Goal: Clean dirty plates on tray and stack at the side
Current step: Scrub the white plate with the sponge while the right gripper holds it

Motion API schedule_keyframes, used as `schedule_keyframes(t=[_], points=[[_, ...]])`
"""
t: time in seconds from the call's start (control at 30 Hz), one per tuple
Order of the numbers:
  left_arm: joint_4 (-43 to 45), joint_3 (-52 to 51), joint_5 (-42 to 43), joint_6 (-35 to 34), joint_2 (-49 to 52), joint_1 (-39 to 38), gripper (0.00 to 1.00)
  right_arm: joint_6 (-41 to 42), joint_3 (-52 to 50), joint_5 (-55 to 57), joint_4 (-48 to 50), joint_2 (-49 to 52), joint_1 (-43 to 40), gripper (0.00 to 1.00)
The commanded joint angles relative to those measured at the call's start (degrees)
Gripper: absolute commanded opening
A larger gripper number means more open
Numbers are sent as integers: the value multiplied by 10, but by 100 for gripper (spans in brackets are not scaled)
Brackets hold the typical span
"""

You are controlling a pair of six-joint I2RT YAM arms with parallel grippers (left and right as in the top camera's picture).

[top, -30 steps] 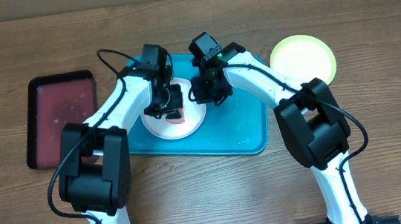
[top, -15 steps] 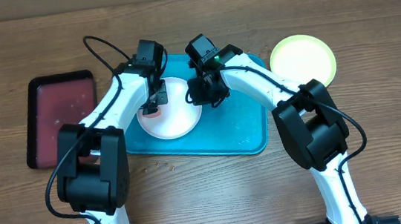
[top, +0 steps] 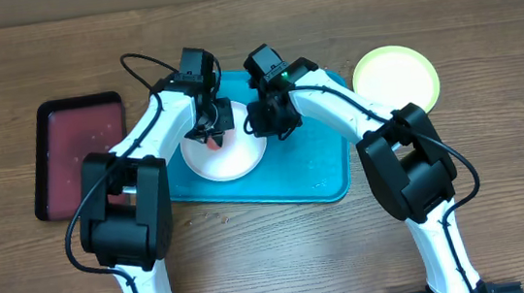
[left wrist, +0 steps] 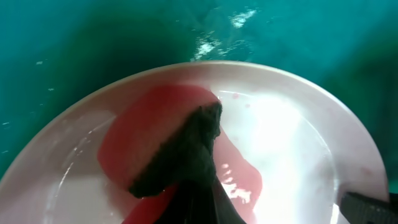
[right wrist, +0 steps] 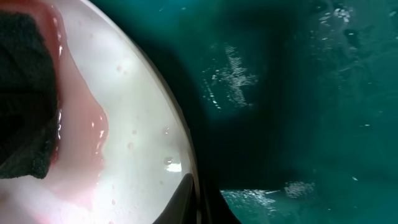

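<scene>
- Overhead: the white plate (top: 234,161) lies on the left half of the tray (top: 314,175). A yellow-green plate (top: 394,79) sits apart on the surface (top: 496,141), right of the tray, and a dark red tray (top: 82,156) sits to the left.
- Overhead: the left end effector (top: 214,135) hangs over the white plate. The right end effector (top: 260,127) is at the plate's right rim.
- Left wrist: the left end effector is clenched on a dark pad (left wrist: 186,155), whose red body is pressed onto the plate's bowl.
- Right wrist: the right end effector is pinched on the white plate's rim, with wet tray just beside it.
- Risk: the slick rim could probably slip from the pinch under the pad's sideways push, letting the plate skid. The pad may only spread the dirt.
- Change: half a second earlier the pad sat at the plate's left edge; now it is nearer the centre. The right end effector's hold is unchanged.
</scene>
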Motion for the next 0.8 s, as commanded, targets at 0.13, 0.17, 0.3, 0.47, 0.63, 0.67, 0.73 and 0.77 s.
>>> schedule_keyframes(t=[0.13,0.17,0.3,0.47,0.63,0.67,0.73,0.77], points=[[-24,-2,77,33,32,-14,4,-4,-12,27,-3,16,-3,4],[-30,1,77,42,30,-13,4,-4,-12,27,-3,16,-3,4],[-60,21,77,54,25,-13,4,-4,-12,27,-3,16,-3,4],[-100,59,77,54,24,-11,4,-4,-12,27,-3,16,-3,4],[-111,67,78,54,25,-12,4,-4,-12,27,-2,16,-3,4],[-112,67,78,54,25,-12,4,-4,-12,27,-2,16,-3,4],[-117,67,79,54,25,-12,4,-4,-12,27,-1,16,-3,4],[-122,66,79,54,25,-12,4,-4,-12,27,-1,16,-3,4]])
